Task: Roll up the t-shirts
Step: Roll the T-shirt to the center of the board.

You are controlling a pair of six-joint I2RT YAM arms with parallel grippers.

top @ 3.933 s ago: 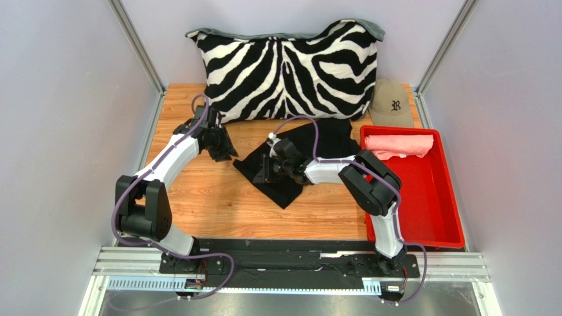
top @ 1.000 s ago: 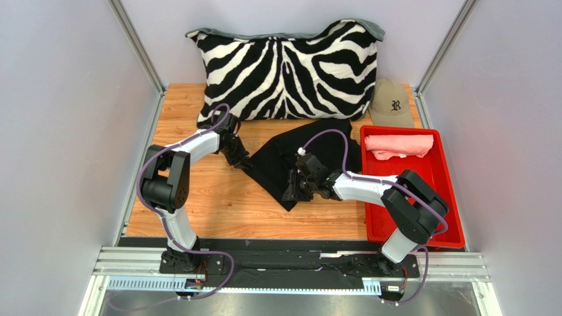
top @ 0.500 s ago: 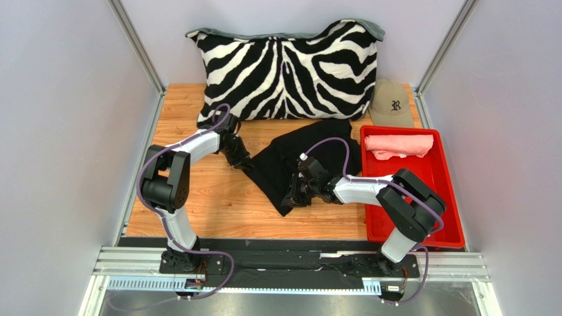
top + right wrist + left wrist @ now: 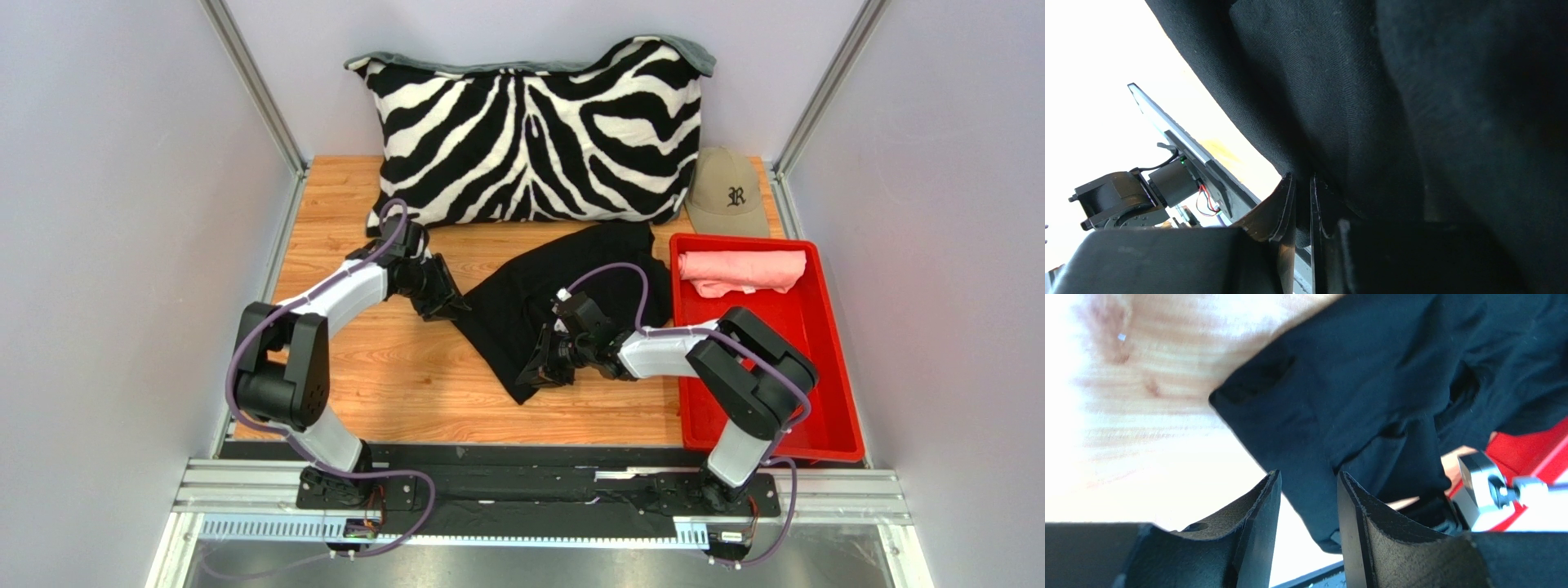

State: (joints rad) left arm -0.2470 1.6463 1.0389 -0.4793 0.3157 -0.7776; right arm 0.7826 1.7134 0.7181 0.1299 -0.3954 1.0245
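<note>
**A:** Which step of the job is this?

**B:** The salmon pink t-shirt (image 4: 742, 270) lies as a roll in the red tray (image 4: 785, 410), well off to the right pincer's right. The black t-shirt (image 4: 577, 276) lies rumpled on the wooden table (image 4: 368, 368), between the two pincers. I judge they are spreading it flat before any rolling starts.

**A:** What does each pincer have?

**B:** The right pincer (image 4: 1301, 184) shows only a thin slit between its jaws. The near edge of the black shirt seems to be pinched in that slit. The rest of the shirt spreads away beyond its fingertips. The left pincer (image 4: 1308, 484) has its jaws parted with nothing clamped. A corner of the black shirt lies just ahead of its tips and a little to their right. I cannot tell whether the cloth touches them.

**A:** And what does the next move call for?

**B:** My guess is that the left pincer must reach forward and close on that corner. Then both can draw apart to pull the cloth smooth. Thin, limp fabric may slip from a shallow pinch.
</note>
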